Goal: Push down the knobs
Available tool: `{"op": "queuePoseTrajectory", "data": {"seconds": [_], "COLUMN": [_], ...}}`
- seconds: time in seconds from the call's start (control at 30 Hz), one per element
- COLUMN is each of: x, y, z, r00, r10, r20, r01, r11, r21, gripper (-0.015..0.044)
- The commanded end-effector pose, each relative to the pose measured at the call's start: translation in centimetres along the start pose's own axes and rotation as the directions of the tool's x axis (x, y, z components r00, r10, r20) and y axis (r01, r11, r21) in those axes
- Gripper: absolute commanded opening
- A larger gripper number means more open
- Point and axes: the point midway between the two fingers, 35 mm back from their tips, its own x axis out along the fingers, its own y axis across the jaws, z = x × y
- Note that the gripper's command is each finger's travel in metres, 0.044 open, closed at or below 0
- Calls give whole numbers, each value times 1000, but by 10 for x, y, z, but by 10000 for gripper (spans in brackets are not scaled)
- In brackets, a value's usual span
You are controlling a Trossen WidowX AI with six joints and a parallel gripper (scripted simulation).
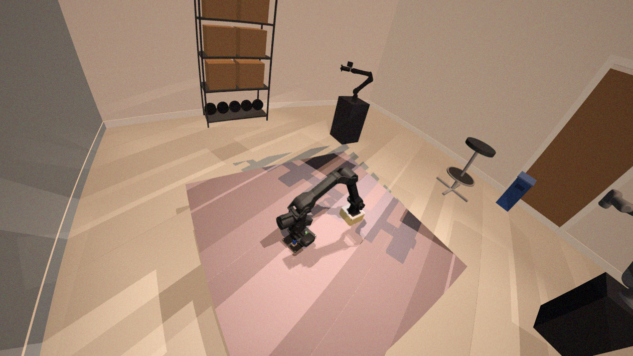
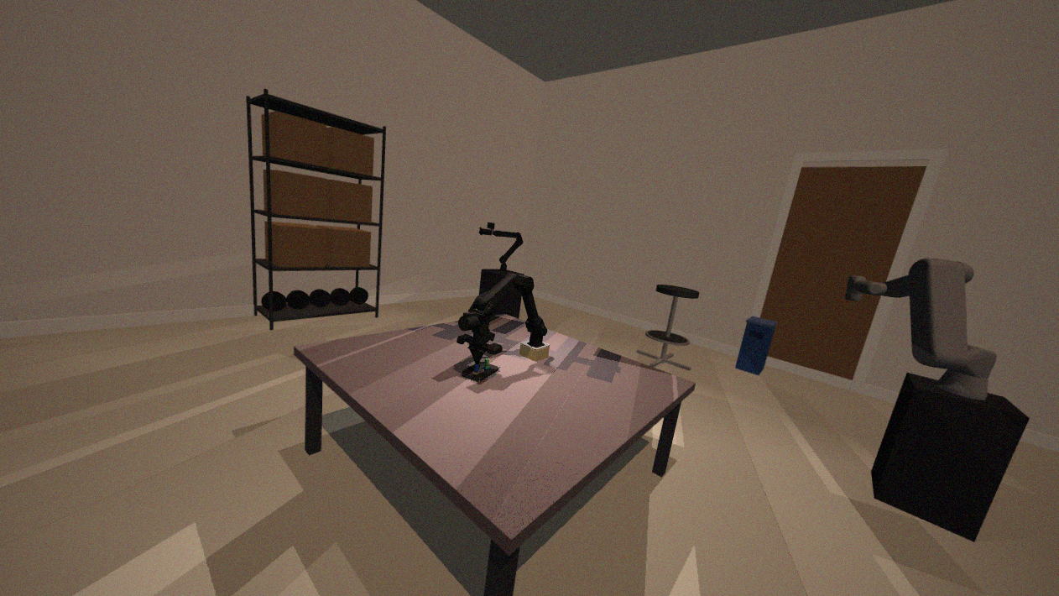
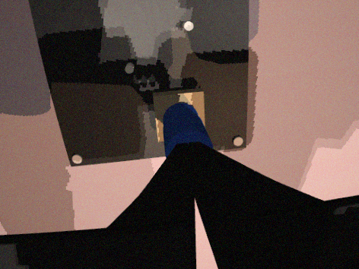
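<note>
Closed gripper (image 1: pixel 295 239) (image 2: pixel 477 361) (image 3: pixel 188 154), its fingertips together at the top of the blue potentiometer knob (image 3: pixel 184 125); nothing was held between them.

From my station, I see one matte black six-joint arm (image 1: pixel 317 191) (image 2: pixel 490 300), built of slender links. The joint housings are rounded and bulky. A cylindrical housing (image 1: pixel 286 221) (image 2: pixel 469 321) projects at the wrist end. The gripper (image 1: pixel 295 241) (image 2: pixel 477 361) (image 3: pixel 188 154) is also black; in the wrist view its two fingers are dark, angular and tapered to narrow, blunt tips.
</note>
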Motion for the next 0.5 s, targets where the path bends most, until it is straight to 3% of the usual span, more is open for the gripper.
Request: {"op": "queuePoseTrajectory", "data": {"seconds": [0.0, 0.47], "x": [4, -19], "y": [0, 0], "z": [-2, -1], "r00": [1000, 1000], "r10": [-4, -4], "r20": [12, 12], "r01": [4, 4], "r11": [1000, 1000], "r21": [1, 1], "gripper": [0, 0]}}
